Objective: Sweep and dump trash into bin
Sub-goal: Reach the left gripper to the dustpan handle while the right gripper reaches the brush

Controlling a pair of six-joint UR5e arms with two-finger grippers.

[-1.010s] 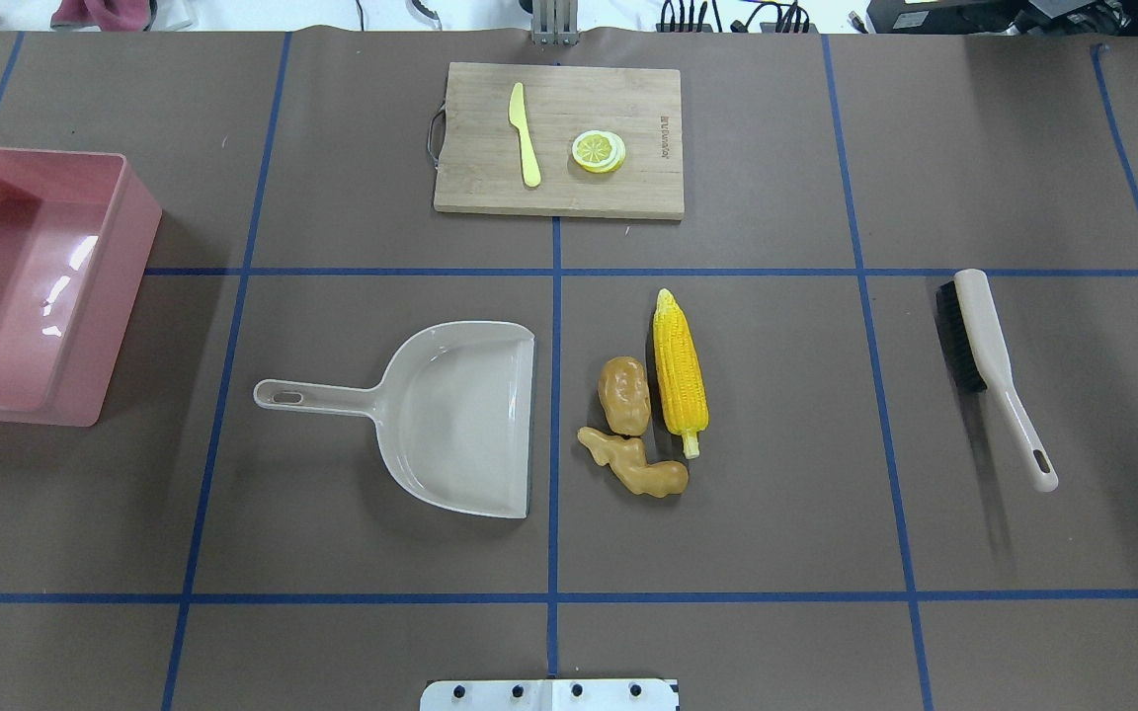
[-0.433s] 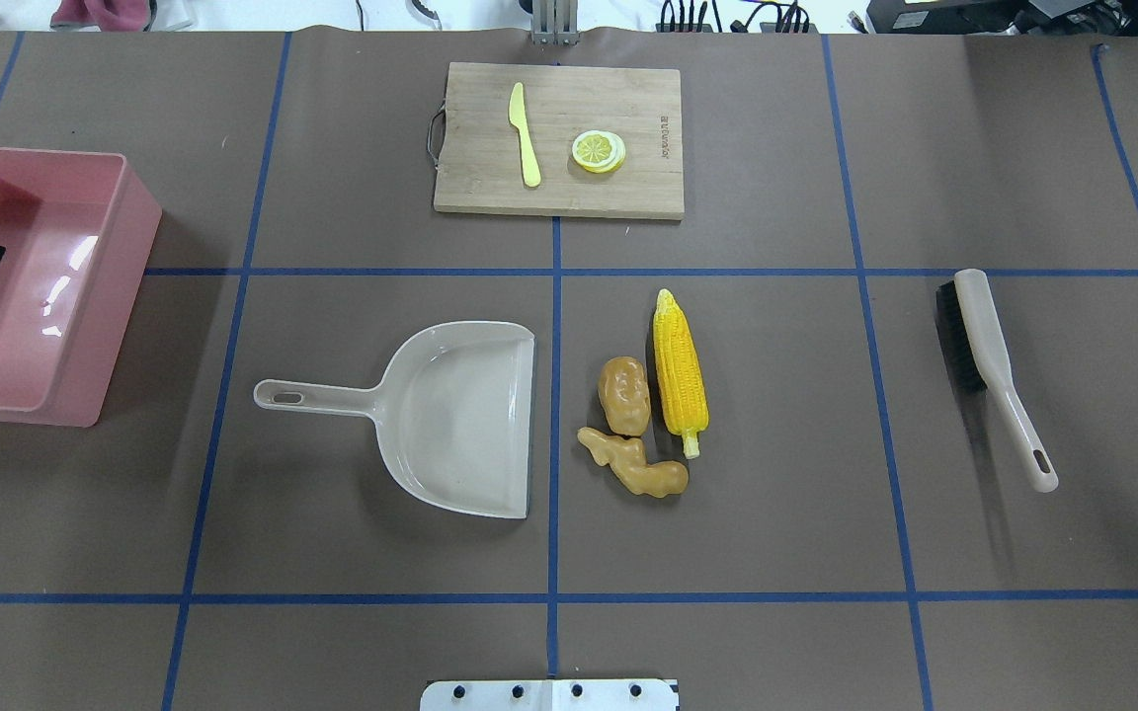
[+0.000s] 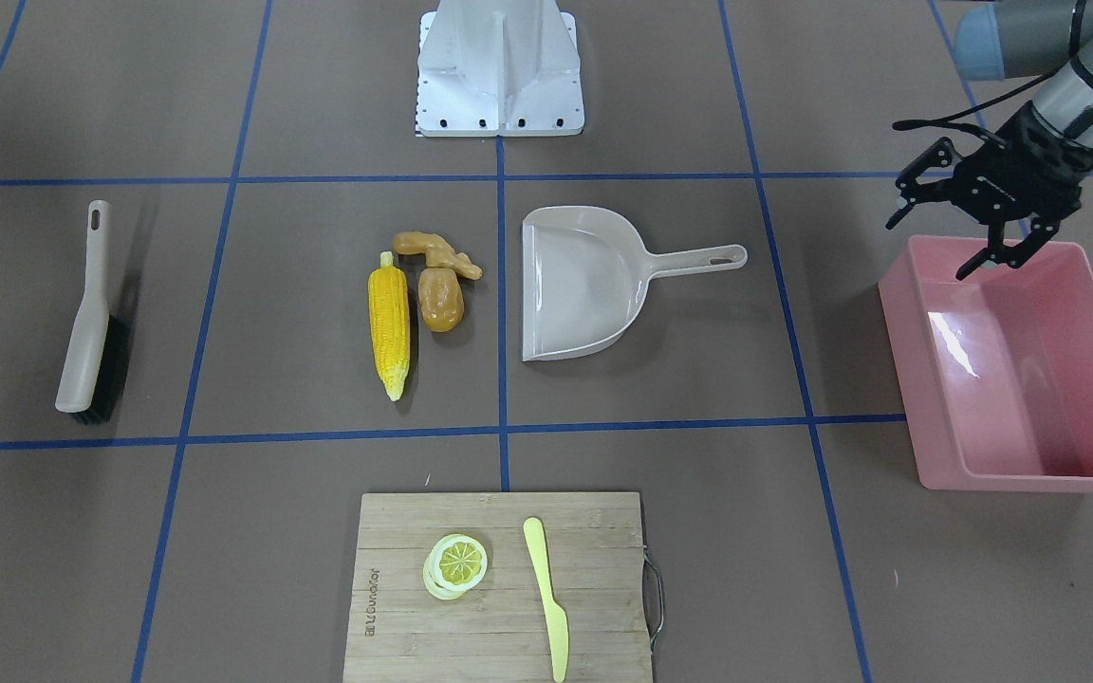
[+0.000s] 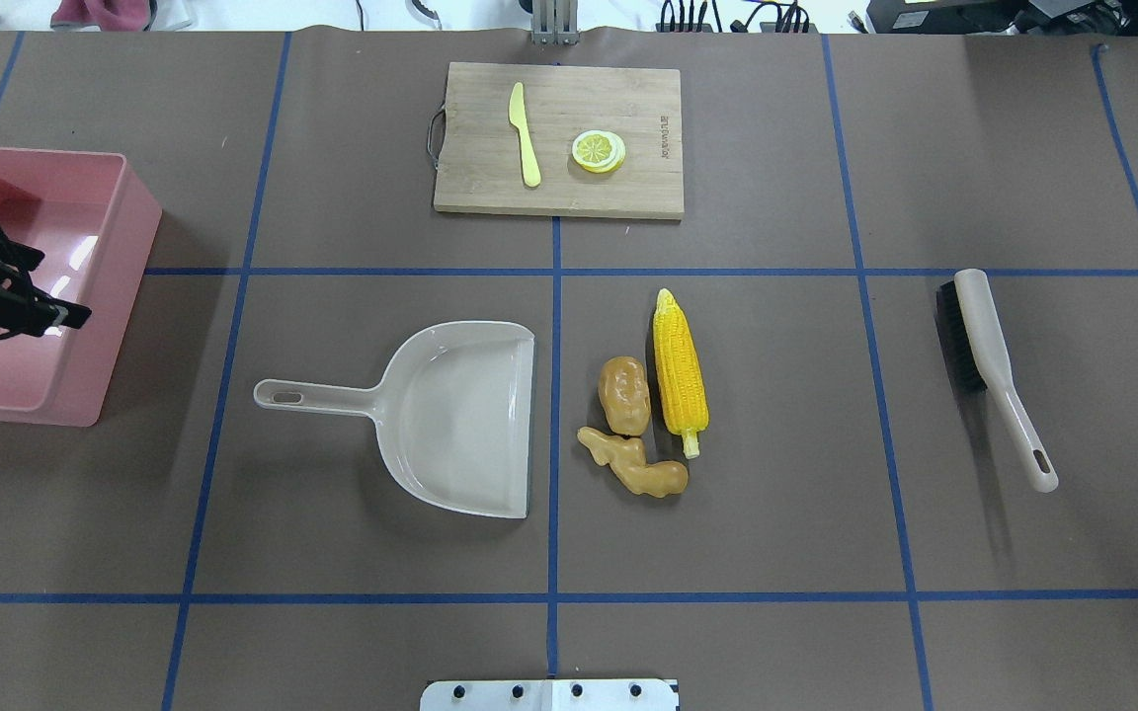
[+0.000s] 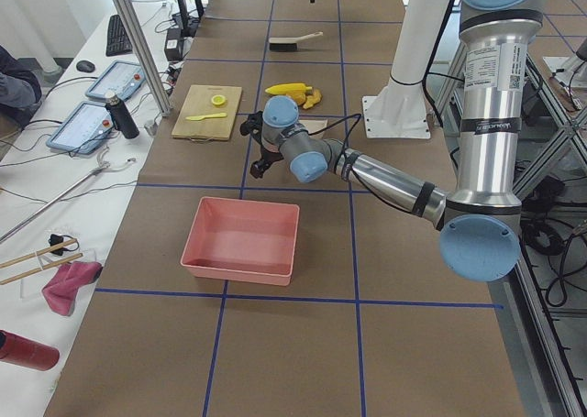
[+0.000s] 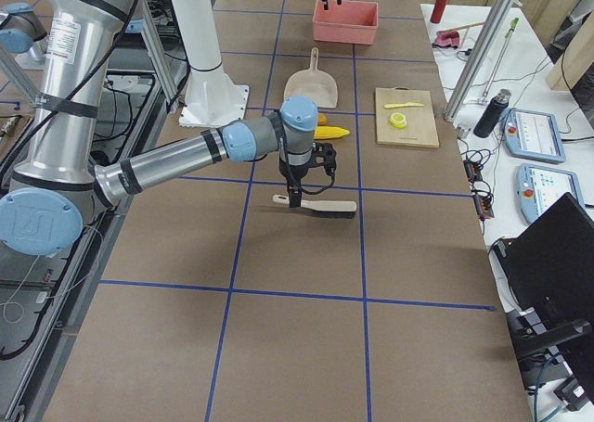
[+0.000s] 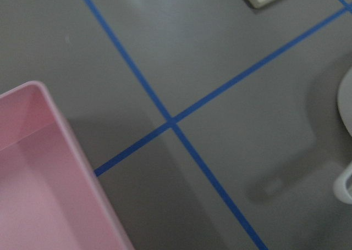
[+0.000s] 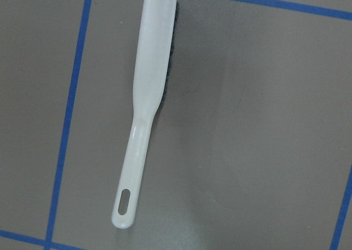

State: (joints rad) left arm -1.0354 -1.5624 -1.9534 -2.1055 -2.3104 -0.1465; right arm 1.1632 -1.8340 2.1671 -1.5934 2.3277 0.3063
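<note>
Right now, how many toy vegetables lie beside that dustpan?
3: a yellow corn cob farthest from the beige plastic dustpan, a brown oval potato nearer it, a tan knobby ginger root beside the potato.

Grey-brown tabletop (image 4: 776, 513) wearing a grid of blue tape lines (image 4: 554, 553), pink bin (image 4: 6, 413), yellow kernel-patterned corn cob (image 4: 680, 370), brown potato (image 4: 624, 395), tan ginger root (image 4: 633, 466), beige dustpan (image 4: 460, 415), off-white brush (image 4: 994, 365) showing black bristles (image 4: 959, 336), wood-grain cutting board (image 4: 490, 188) carrying a yellow-green knife (image 4: 525, 133) and yellow lemon slice (image 4: 598, 151).

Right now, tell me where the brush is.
In the overhead view the brush lies far to the right, well beyond the corn cob, with its handle end toward the robot.
</note>
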